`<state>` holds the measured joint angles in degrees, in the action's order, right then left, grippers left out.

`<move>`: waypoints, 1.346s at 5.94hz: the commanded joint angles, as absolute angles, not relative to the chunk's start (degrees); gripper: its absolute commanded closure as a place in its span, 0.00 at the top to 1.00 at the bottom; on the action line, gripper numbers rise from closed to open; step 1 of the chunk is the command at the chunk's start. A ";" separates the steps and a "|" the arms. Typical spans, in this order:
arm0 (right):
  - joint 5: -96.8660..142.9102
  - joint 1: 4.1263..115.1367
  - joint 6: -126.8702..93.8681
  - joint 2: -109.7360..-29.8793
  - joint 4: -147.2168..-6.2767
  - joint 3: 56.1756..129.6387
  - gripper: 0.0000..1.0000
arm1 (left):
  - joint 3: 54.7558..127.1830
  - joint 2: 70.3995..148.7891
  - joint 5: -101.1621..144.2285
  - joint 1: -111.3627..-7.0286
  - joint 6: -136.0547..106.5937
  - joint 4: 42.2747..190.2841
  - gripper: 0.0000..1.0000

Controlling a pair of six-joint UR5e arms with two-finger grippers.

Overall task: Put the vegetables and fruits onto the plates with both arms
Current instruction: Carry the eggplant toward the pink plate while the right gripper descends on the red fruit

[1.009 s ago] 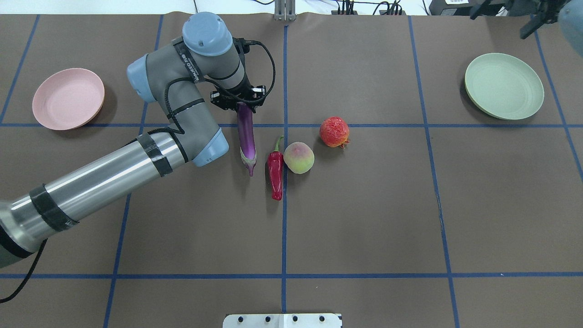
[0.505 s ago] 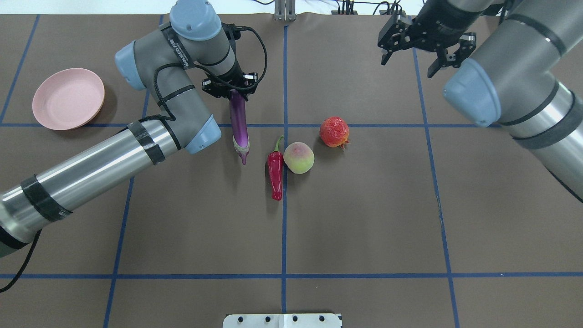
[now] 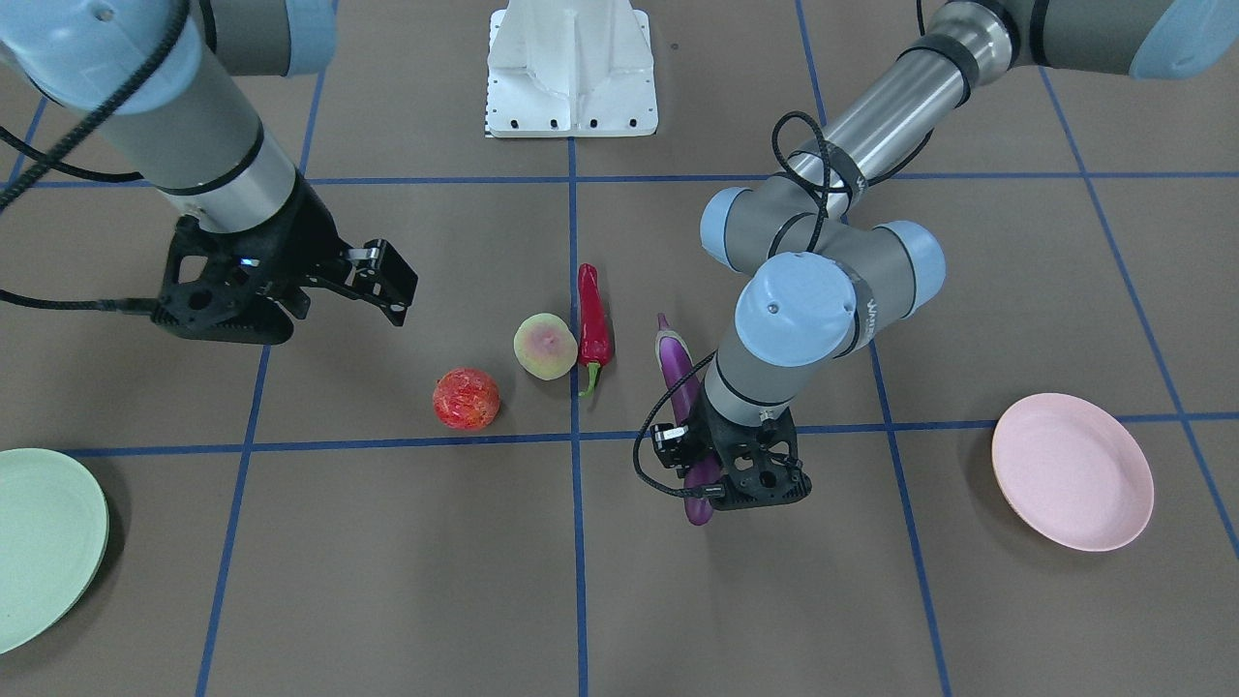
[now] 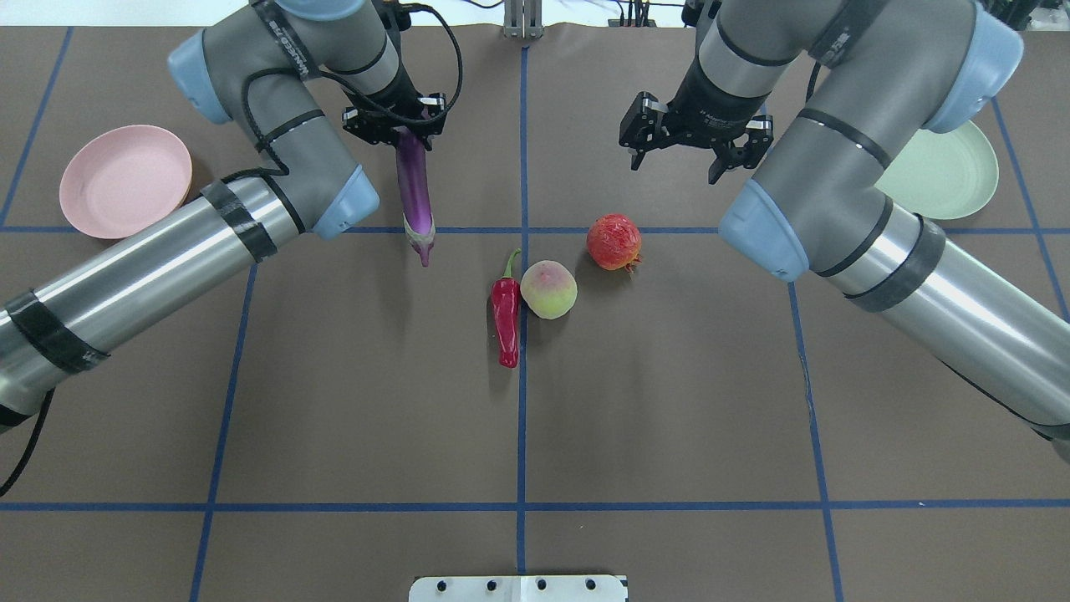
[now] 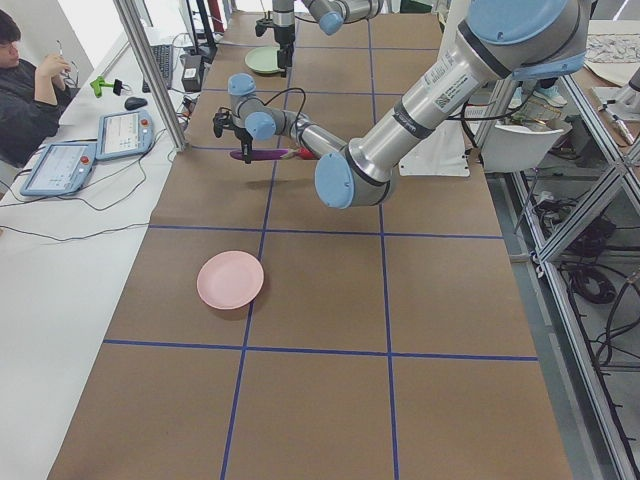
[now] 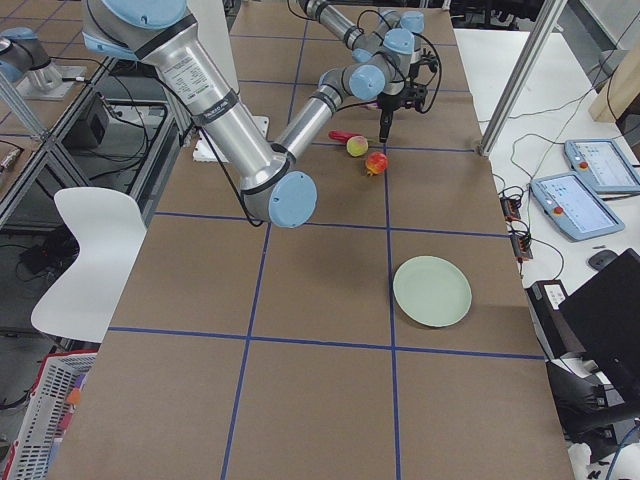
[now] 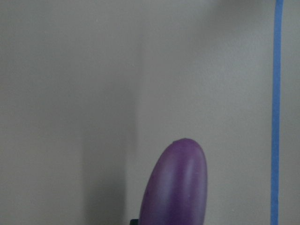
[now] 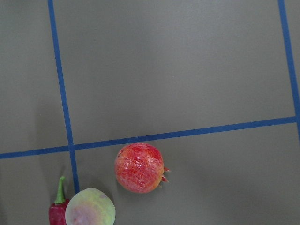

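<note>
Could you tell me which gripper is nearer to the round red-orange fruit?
Right. The right gripper hangs open just beyond the red-orange fruit; the left gripper is farther off, shut on the eggplant.

Brown table (image 4: 669,401), blue tape grid (image 4: 522,418): pink plate (image 4: 125,180) left end, green plate (image 4: 953,180) right end; chili (image 4: 505,313), yellow-green fruit (image 4: 548,289), red fruit (image 4: 613,242) mid-table.

purple eggplant (image 4: 414,184); red chili (image 4: 505,313); pink plate (image 4: 124,181); mint plate (image 4: 949,174).

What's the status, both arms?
Left gripper shut on eggplant, held off the table. Right gripper open, hovering near red-orange fruit. Pink plate, green plate empty; nothing seen blocking.
</note>
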<state>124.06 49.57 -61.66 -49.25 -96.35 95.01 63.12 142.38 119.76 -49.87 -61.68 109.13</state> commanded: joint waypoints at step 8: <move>115.94 42.11 -62.49 -42.36 -85.17 76.65 1.00 | 60.66 138.96 120.50 -66.17 -34.48 95.98 0.00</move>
<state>116.96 42.82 -62.74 -42.34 -85.07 77.17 61.83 138.99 120.56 -65.33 -36.56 96.01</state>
